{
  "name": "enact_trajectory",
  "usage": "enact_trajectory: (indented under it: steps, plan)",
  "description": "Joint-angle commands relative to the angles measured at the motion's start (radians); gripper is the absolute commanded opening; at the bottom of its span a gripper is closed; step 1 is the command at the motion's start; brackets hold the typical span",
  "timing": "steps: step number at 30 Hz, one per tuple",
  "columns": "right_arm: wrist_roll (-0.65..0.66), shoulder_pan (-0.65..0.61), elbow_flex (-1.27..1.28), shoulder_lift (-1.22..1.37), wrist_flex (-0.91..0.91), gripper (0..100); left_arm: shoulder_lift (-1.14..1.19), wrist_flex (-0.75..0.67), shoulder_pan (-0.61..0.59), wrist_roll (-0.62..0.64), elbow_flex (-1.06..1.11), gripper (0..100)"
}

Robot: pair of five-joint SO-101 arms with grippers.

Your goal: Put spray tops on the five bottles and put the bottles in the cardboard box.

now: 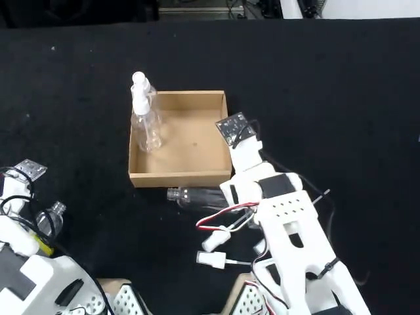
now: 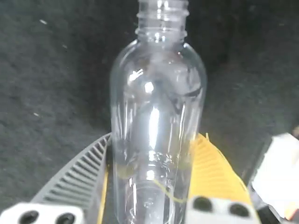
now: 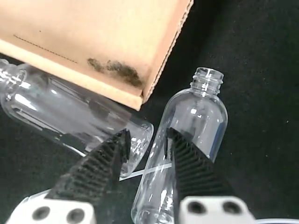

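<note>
The clear bottle (image 2: 156, 116) is cut off at mouth and base.

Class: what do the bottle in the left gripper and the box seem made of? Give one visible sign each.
Bottle: probably clear, glossy plastic; it is see-through, with bright glints. Box: likely cardboard; matt brown walls with a raw cut edge.

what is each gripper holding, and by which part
Left gripper clamps an uncapped clear bottle by its lower body. Right gripper is open, holding nothing.

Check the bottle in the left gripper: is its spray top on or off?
Off. The bottle shows a bare threaded neck, nothing screwed onto it.
</note>
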Motion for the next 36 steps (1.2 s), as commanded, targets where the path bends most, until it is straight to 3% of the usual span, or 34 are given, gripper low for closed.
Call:
enact_trajectory:
  steps: [1, 5, 10, 13, 16, 22, 33, 36]
  plan:
    - [-0.006, -0.014, 0.002, -0.025, -0.023, 10.6, -0.133, 0.092, -0.024, -0.226, -0.018, 13]
    - [-0.006, -0.014, 0.002, -0.027, -0.023, 10.6, -0.235, 0.077, -0.016, 0.003, -0.007, 13]
    - [-0.006, -0.014, 0.002, -0.028, -0.023, 10.6, -0.265, -0.049, -0.01, 0.462, 0.061, 13]
    - [-0.006, -0.014, 0.002, -0.028, -0.023, 10.6, -0.259, -0.1, -0.008, 0.631, 0.065, 13]
    - [-0.006, -0.015, 0.005, -0.027, -0.023, 10.6, -0.259, -0.095, -0.008, 0.687, 0.062, 16]
    - [-0.006, -0.018, 0.03, -0.03, -0.057, 10.6, -0.259, -0.078, -0.019, 0.7, 0.065, 32]
    - [-0.006, -0.018, 0.033, -0.03, -0.058, 10.6, -0.255, -0.075, 0.033, 0.707, -0.088, 32]
    - [-0.006, -0.018, 0.033, -0.03, -0.058, 10.6, -0.213, 0.029, 0.084, 0.743, -0.176, 32]
